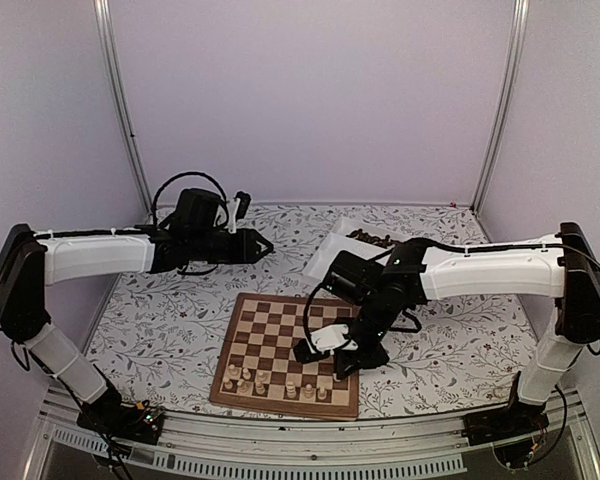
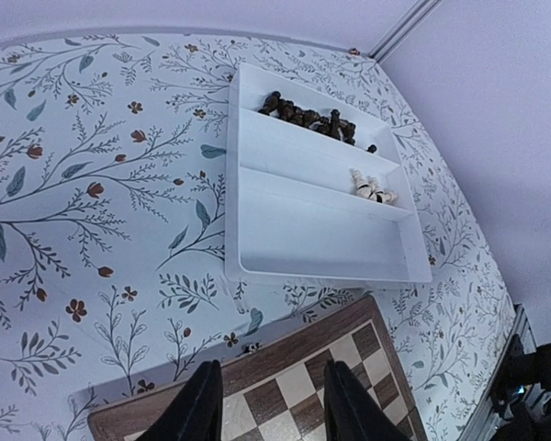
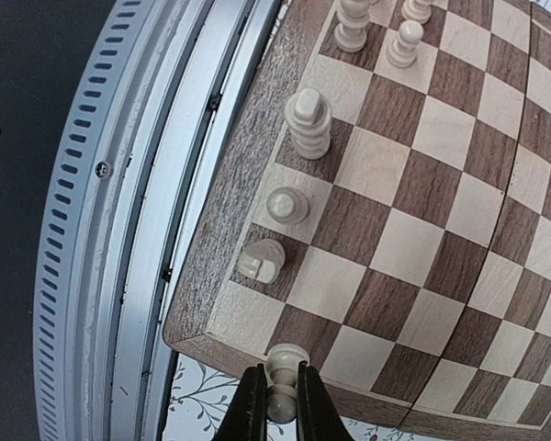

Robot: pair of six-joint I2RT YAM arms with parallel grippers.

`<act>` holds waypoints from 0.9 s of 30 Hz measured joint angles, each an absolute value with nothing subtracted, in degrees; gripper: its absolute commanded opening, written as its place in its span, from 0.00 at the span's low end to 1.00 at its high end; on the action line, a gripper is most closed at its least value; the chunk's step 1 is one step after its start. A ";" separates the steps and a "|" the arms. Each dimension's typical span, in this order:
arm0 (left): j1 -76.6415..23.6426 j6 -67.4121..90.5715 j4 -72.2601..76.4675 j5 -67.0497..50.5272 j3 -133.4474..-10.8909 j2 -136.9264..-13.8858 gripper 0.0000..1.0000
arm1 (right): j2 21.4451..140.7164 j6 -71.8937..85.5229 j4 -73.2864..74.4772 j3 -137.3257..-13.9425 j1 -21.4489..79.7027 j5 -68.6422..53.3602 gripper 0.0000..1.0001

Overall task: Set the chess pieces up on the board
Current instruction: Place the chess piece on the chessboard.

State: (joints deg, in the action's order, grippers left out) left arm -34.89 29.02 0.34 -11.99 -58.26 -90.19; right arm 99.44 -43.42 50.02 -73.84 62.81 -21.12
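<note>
Right fingers (image 3: 283, 406) pinching a pale chess piece (image 3: 285, 360) at the corner of the board (image 3: 422, 184), left fingers (image 2: 271, 409) spread apart above the table (image 2: 73, 184) near the white tray (image 2: 321, 230).

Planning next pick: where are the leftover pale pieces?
Left wrist view: the leftover pale pieces lie in the white tray near its right end, below the dark pieces.

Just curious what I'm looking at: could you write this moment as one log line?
right claw: shut on pale piece, near board corner | left claw: open, empty, above board edge
</note>
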 measured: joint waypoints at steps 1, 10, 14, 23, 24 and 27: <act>-34.81 29.04 0.40 -12.05 -58.06 -90.00 0.40 | 99.85 -43.44 50.06 -73.84 63.20 -20.82 0.08; -34.04 29.34 1.10 -12.62 -56.14 -89.06 0.40 | 103.00 -43.46 50.22 -73.84 63.94 -19.46 0.09; -33.80 29.45 1.39 -12.82 -55.68 -88.84 0.40 | 103.81 -43.46 50.46 -73.87 64.12 -18.83 0.09; -33.67 30.06 2.11 -13.30 -55.13 -88.71 0.40 | 105.06 -43.31 50.52 -73.87 64.14 -17.15 0.10; -33.65 30.06 2.24 -13.32 -55.07 -88.71 0.40 | 105.21 -43.29 50.50 -73.87 64.14 -16.99 0.10; -33.61 30.09 2.44 -13.50 -54.85 -88.71 0.40 | 105.49 -43.03 50.50 -73.91 64.14 -16.75 0.12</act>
